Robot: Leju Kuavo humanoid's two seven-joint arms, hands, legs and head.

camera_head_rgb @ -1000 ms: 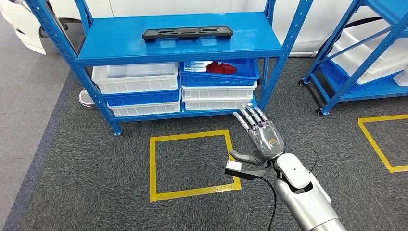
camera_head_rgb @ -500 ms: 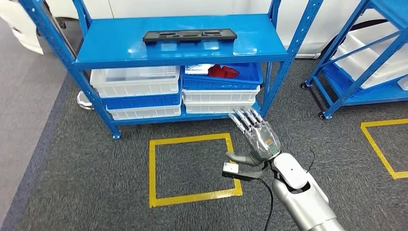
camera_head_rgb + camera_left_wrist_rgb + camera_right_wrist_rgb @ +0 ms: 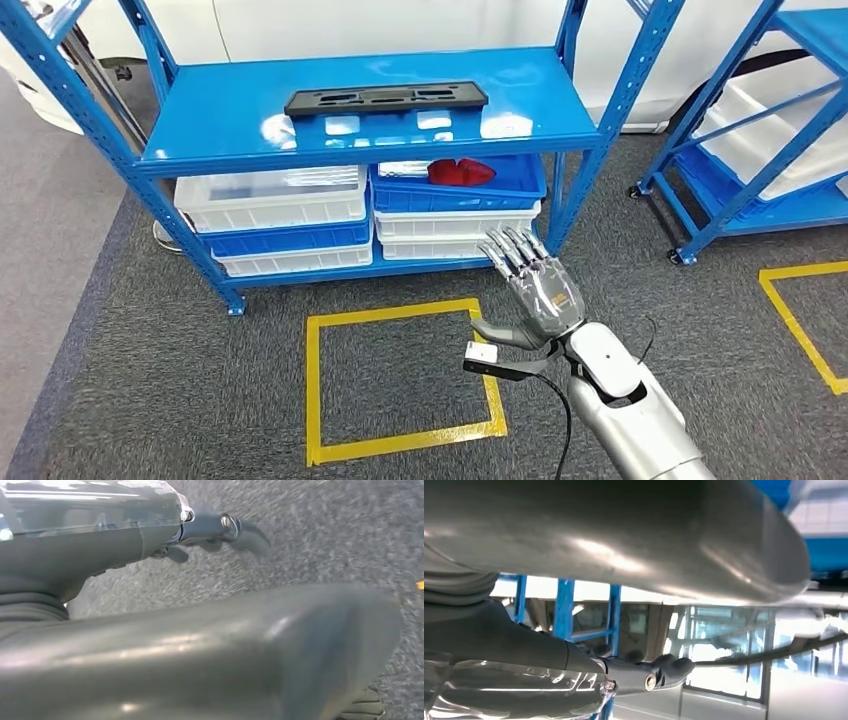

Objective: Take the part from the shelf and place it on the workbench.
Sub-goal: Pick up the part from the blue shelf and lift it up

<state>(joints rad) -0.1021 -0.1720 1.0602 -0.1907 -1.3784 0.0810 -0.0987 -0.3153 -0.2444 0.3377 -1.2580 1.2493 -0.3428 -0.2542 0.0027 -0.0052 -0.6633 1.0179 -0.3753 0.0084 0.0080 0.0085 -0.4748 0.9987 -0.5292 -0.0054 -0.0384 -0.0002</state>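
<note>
The part (image 3: pixel 386 98), a long flat black piece with cut-outs, lies across the top board of the blue shelf (image 3: pixel 250 135), far from the robot and about at the shelf's middle. Nothing touches it.

The right hand (image 3: pixel 535 290) is raised over the grey carpet, near the shelf's right front post (image 3: pixel 590 140) and well below the part. Its fingers (image 3: pixel 515 245) are stretched out and spread, the thumb sticking out to the left, and it holds nothing. A small white-tipped camera bracket (image 3: pixel 484 356) juts out at the wrist, with a black cable hanging under it.

The left hand (image 3: pixel 220 530) shows in its wrist view over grey carpet; the picture is blurred, and I cannot tell how its fingers lie.

Under the top board sit stacked white bins (image 3: pixel 270 200) on the left and a blue bin (image 3: pixel 458 185) holding something red (image 3: pixel 460 172) on the right. A yellow tape square (image 3: pixel 400 380) marks the carpet near the shelf. A second blue shelf (image 3: pixel 770 130) stands at the right.
</note>
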